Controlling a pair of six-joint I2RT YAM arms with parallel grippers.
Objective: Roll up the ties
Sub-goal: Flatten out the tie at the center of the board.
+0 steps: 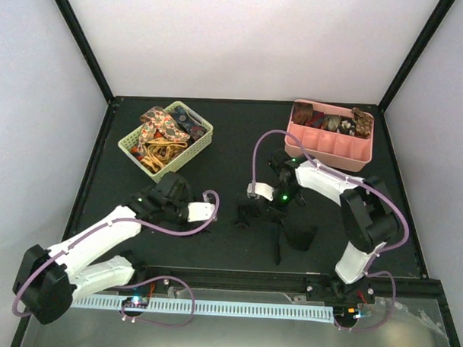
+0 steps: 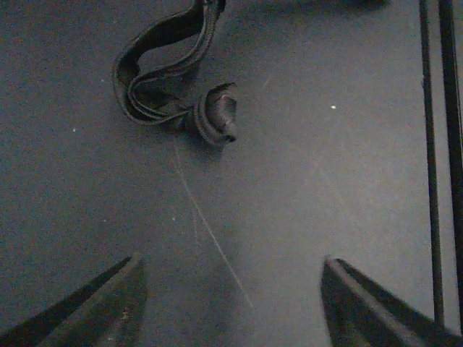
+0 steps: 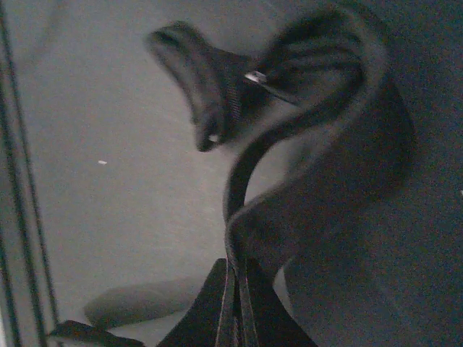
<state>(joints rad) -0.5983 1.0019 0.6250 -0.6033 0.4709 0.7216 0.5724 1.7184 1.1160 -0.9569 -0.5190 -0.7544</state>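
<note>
Ties [image 1: 161,129] in basket [image 1: 128,145], coils [image 1: 328,122] in bin [image 1: 331,153]; left claw [image 2: 231,262] wide, right claw [image 3: 235,289] tight on black tie [image 3: 333,144].

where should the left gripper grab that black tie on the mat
At the small coiled end of the black tie, approached straight ahead from the open left gripper: it is the compact lump, while the rest lies as a limp loop.

Probably a lab: white-walled enclosure [image 1: 244,37] around black table [image 1: 232,143].
</note>
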